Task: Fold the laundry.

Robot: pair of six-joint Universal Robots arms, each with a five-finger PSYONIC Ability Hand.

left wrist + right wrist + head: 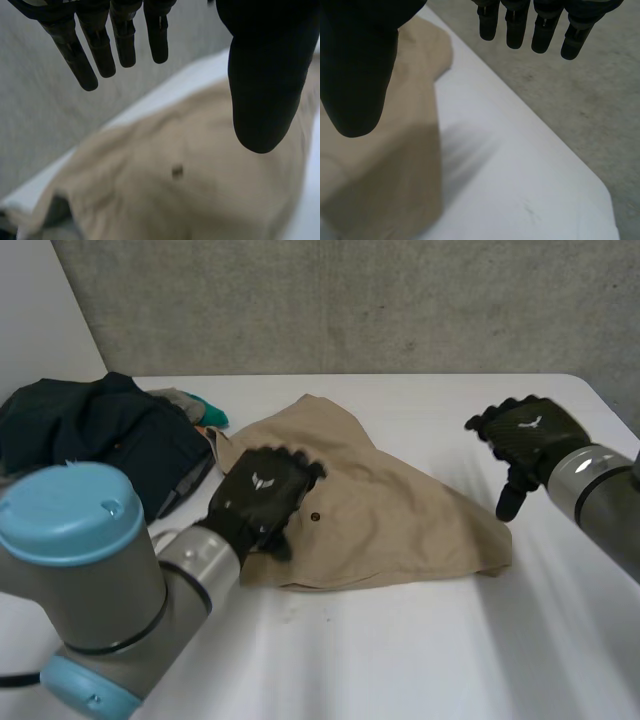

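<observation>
Left hand (262, 495), fingers straight, over tan garment (400, 520); right hand (525, 435) same, beside it; white emblem on each.

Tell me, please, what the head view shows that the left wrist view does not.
The head view adds the dark clothes pile at the far left of the white table, and the right robot hand, open, beside the tan garment. The left wrist view adds the left robot hand from its palm side, fingers straight, holding nothing above the garment. Both show the tan garment, its small dark button and the table.
</observation>
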